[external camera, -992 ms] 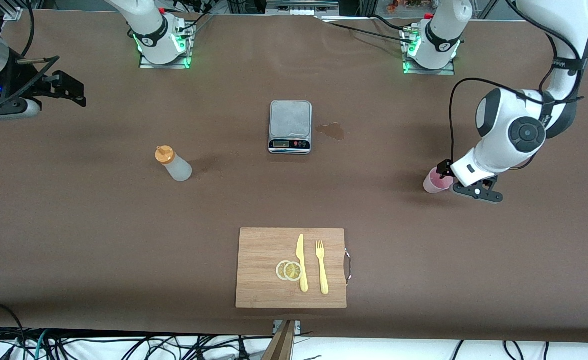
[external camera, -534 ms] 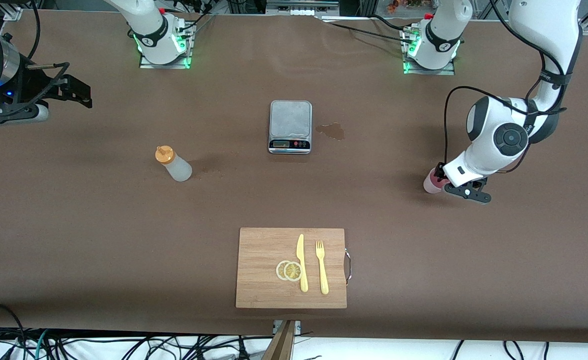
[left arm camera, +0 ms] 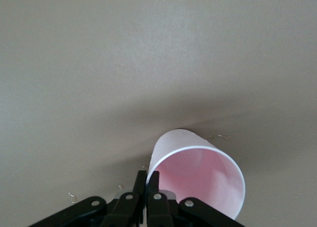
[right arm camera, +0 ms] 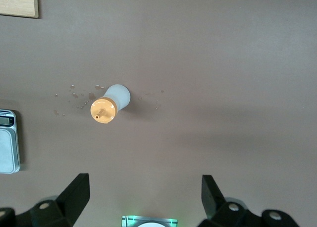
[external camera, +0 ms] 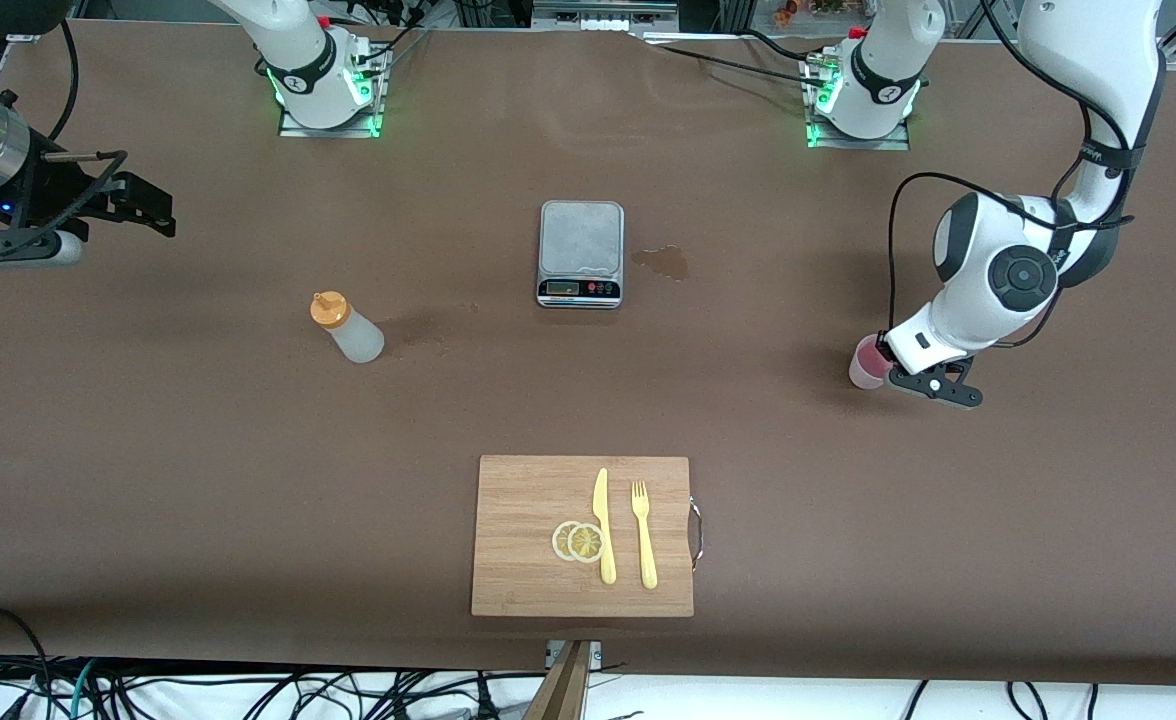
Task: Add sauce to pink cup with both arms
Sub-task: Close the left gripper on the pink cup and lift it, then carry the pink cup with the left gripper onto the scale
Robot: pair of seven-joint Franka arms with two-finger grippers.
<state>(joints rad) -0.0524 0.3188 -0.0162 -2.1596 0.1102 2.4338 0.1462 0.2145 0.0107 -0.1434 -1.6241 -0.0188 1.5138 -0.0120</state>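
Your left gripper (external camera: 888,368) sits low at the right of the front view, its fingers (left arm camera: 147,180) pinched together on the rim wall of the small pale-pink tapered plastic cup (external camera: 866,363). The cup stands on the brown surface (external camera: 748,420), toward the left arm's end. In the left wrist view the cup (left arm camera: 198,175) appears empty and thin-walled; judge it very light and easily squashed. A rim pinch like this should carry it, but a hard squeeze could buckle the wall, and a fast swing could twist it in the grip.

The small translucent whitish squeeze bottle with the orange nozzle cap (external camera: 345,327) stands upright, untouched, left of centre in the front view, well apart from the cup. Expect its soft body to yield under pressure. Take it around the middle of the body, below the cap, firmly enough to lift yet not so hard that sauce squirts early.

Your right gripper (external camera: 138,200) hovers at the upper left edge of the front view with its jaws spread wide and nothing between them. Its wrist camera looks straight down on the bottle (right arm camera: 110,104). The left arm bends down steeply from its elbow to reach the cup.
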